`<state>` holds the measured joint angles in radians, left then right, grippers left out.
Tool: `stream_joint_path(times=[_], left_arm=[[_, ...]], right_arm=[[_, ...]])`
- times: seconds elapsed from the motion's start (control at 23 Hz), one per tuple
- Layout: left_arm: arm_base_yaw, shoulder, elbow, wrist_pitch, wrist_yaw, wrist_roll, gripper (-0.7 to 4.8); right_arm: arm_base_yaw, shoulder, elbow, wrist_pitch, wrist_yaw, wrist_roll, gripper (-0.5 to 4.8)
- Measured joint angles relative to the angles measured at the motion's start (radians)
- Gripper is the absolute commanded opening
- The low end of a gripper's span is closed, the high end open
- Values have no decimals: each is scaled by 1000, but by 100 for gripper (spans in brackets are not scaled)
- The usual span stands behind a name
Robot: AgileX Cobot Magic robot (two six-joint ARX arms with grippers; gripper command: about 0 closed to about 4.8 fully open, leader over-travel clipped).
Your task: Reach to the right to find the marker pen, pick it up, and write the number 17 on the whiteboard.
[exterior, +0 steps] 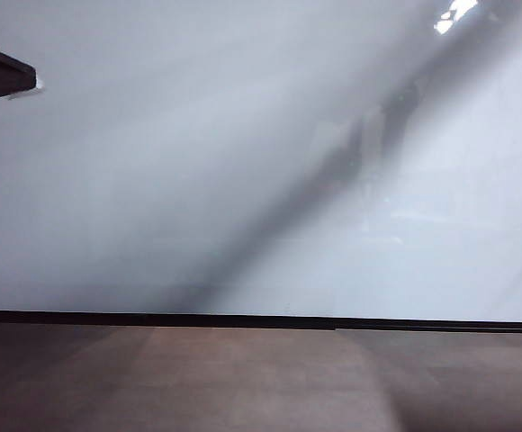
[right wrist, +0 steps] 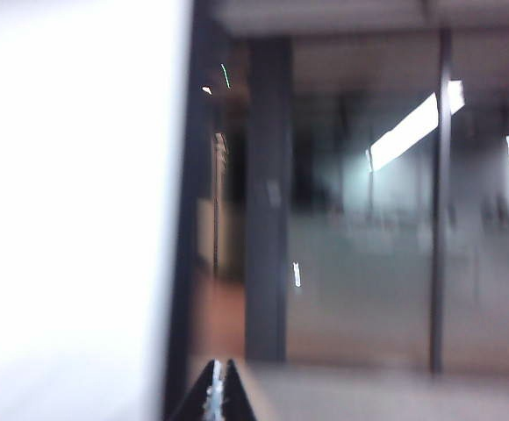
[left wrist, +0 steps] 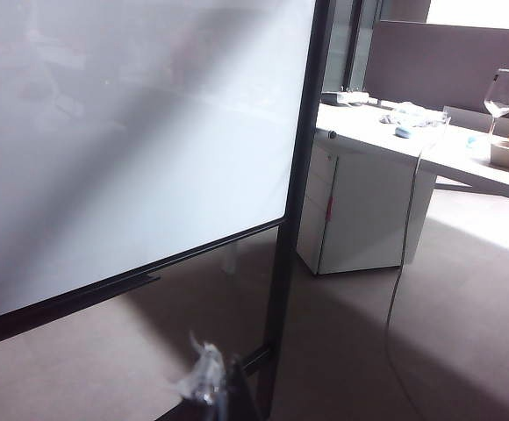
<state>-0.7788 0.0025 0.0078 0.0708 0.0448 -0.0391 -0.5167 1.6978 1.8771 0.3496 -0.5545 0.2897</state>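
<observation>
The right gripper [right wrist: 218, 392] shows only its dark fingertips pressed together with nothing between them, and the whiteboard [right wrist: 70, 219] stands just beside it, its black frame edge a little ahead; the view is blurred. The left gripper [left wrist: 209, 386] shows only a tip, so its opening cannot be told, with the whiteboard [left wrist: 123, 132] ahead of it. No marker pen appears in any view, so searching rightward slowly seems wise; the board bears no writing and no labels are readable.

Bright exterior, glare streak, blurred right wrist view
</observation>
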Motion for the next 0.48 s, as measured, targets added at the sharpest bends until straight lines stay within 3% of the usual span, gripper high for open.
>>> stream_joint_path(times=[0.22, 0.35, 0.48], left_arm=[[0, 0, 0, 0, 0, 0, -5], [0, 0, 0, 0, 0, 0, -5], [0, 0, 0, 0, 0, 0, -5]], right_arm=[[-14, 6, -372, 189, -6, -32, 14], [-11, 15, -571, 305, -12, -87, 166], [-13, 76, -732, 423, -14, -105, 206]])
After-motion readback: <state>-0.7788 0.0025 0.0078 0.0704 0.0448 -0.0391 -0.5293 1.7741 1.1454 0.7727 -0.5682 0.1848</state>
